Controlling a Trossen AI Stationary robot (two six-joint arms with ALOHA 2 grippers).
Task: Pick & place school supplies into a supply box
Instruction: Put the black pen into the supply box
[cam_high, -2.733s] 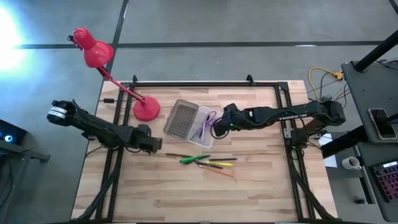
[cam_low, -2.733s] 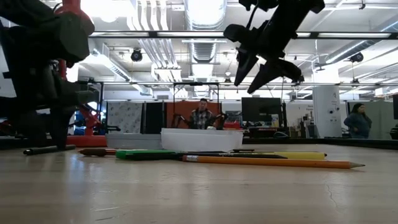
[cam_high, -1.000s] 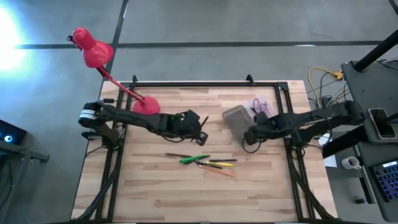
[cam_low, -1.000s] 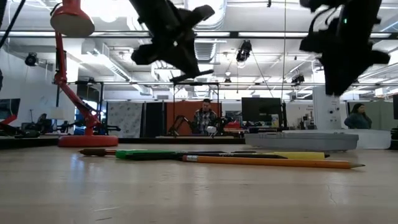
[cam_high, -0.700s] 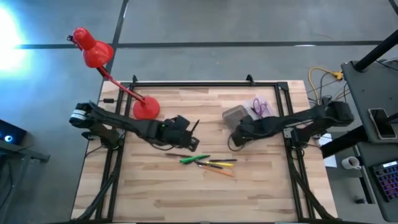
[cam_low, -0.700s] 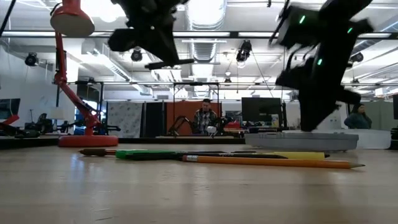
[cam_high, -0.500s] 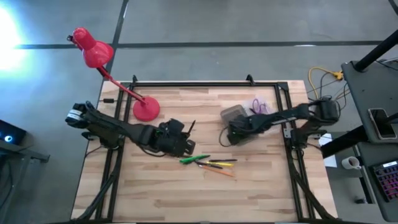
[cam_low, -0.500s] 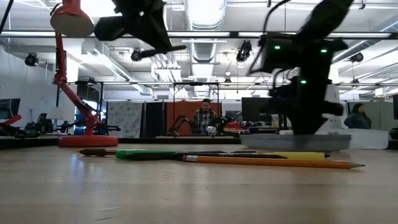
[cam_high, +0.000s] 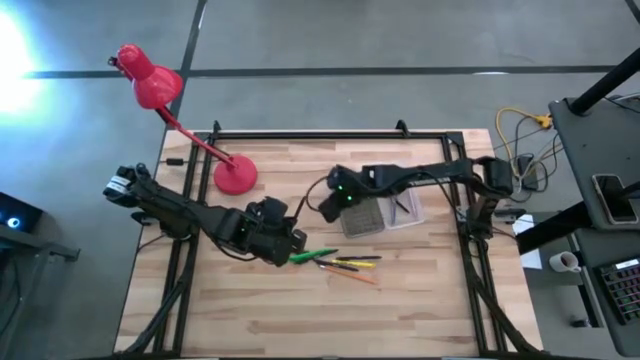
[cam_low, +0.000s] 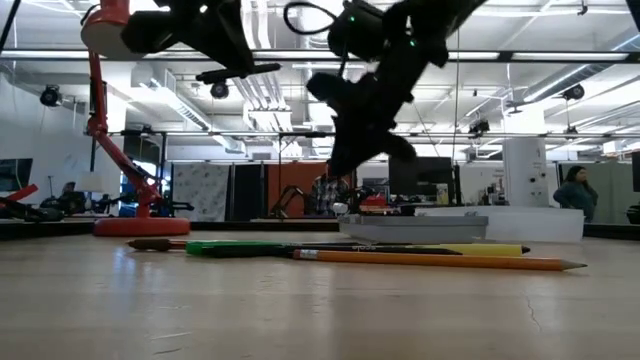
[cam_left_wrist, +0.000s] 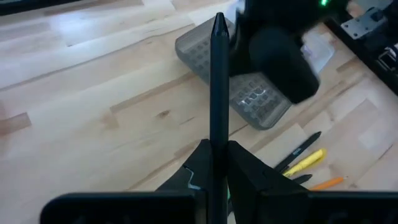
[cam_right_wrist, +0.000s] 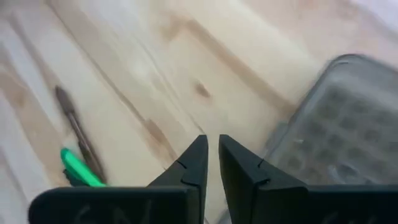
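My left gripper (cam_high: 288, 240) hovers over the left end of the loose school supplies, shut on a dark pen (cam_left_wrist: 218, 74). On the table lie a green marker (cam_high: 312, 256), a yellow pen (cam_high: 357, 265), an orange pencil (cam_low: 430, 260) and a dark brown pen (cam_low: 150, 244). The supply box lies open on the table to their far right, with a grey ribbed half (cam_high: 366, 217) and a clear half (cam_high: 408, 210). My right gripper (cam_high: 328, 205) hangs above the table just left of the grey half. It is shut, with nothing between its fingers (cam_right_wrist: 198, 158). My left gripper pinches the dark pen between its two fingers (cam_left_wrist: 242, 162), near one end of the shaft (cam_left_wrist: 217, 134). The pen lies along the fingers and sticks out well past their tips. It is lifted clear of the table and close to level in the low view (cam_low: 240, 72).
A red desk lamp stands with its base (cam_high: 234, 176) at the far left of the table. A black frame (cam_high: 300, 134) runs round the table. Bare wood lies toward the near edge (cam_high: 320, 320). People show in the room behind the table (cam_low: 325, 190).
My left gripper has carried the dark pen toward the table's near left, to just above the loose supplies. My right gripper has swept from the table's right toward its left, past the supply box. The box has slid leftward and toward the near edge, and has turned.
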